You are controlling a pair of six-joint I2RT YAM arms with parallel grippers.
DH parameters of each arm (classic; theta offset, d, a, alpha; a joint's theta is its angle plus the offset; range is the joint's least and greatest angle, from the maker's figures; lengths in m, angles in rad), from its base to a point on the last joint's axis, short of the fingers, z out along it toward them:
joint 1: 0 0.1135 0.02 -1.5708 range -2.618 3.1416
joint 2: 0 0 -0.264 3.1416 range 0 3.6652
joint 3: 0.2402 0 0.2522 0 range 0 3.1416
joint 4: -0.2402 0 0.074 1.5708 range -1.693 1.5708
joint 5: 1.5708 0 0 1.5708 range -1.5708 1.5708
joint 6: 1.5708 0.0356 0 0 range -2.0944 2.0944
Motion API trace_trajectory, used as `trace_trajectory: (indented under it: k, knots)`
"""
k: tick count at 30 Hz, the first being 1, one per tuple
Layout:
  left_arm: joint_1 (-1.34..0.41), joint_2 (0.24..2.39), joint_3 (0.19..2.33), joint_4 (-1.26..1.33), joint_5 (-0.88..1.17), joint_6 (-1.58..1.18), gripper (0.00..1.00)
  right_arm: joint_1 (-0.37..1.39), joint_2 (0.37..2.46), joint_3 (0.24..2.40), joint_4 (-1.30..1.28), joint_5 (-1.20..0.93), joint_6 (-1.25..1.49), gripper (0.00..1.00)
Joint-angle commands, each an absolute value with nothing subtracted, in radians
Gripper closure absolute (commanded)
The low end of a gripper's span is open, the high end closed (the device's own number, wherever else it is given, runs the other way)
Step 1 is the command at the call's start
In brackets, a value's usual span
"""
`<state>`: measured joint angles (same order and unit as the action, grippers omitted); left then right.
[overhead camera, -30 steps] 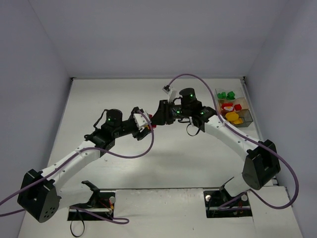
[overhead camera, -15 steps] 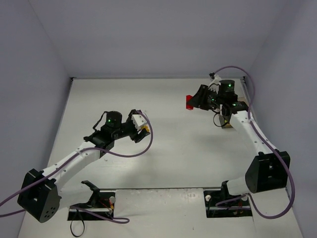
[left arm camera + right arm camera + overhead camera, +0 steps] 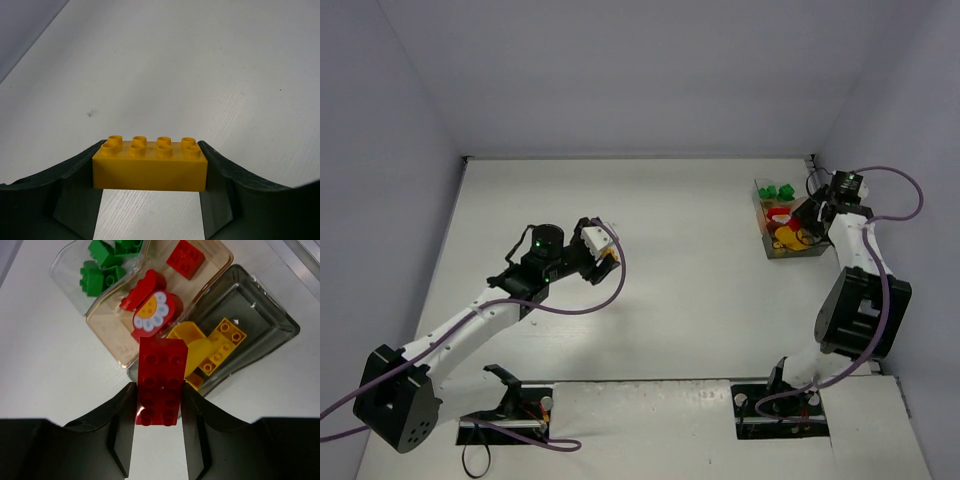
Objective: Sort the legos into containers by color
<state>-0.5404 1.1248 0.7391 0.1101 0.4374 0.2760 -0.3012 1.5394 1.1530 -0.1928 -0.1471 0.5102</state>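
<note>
Open white counter (image 3: 700,290) spreads around the left claw (image 3: 151,150), which is clamped on the ends of a yellow-orange eight-stud plastic brick (image 3: 150,175). Tight against the right wall, the right claw (image 3: 159,390) pinches a red eight-stud plastic brick (image 3: 161,370) over the edge of the clear three-compartment tray (image 3: 270,325), where its red and yellow sections meet.

- Top view is evenly lit by soft light from above: the white table (image 3: 700,300) comes out bright, with only faint shadows under the arms (image 3: 470,320).
- Left wrist view: the orange brick (image 3: 150,167) is crisp, while the gripper fingers (image 3: 45,197) go nearly black and show little detail.
- Right wrist view: tiny white glints on the clear tray (image 3: 272,307) — the red brick (image 3: 161,382) up close looks slightly soft.
</note>
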Motion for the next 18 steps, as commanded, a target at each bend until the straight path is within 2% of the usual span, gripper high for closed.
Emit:
trace_trajectory:
  k: [1, 5, 10, 13, 16, 18]
  knots:
    - [-0.541, 1.094, 0.775, 0.172, 0.423, 0.264, 0.91, -0.317, 1.621, 1.259, -0.134, -0.087, 0.575, 1.00]
    - [-0.546, 1.101, 0.779, 0.167, 0.430, 0.267, 0.91, -0.321, 1.730, 1.364, -0.127, -0.078, 0.610, 1.00]
    - [-0.549, 1.108, 0.782, 0.163, 0.428, 0.267, 0.90, -0.324, 1.850, 1.456, -0.127, -0.077, 0.659, 0.92]
    - [-0.549, 1.112, 0.784, 0.163, 0.431, 0.267, 0.89, -0.324, 1.904, 1.483, -0.126, -0.081, 0.669, 0.85]
    - [-0.551, 1.115, 0.784, 0.160, 0.437, 0.270, 0.89, -0.324, 1.925, 1.488, -0.126, -0.081, 0.686, 0.73]
    - [-0.551, 1.118, 0.782, 0.161, 0.439, 0.271, 0.89, -0.324, 1.925, 1.488, -0.121, -0.075, 0.686, 0.61]
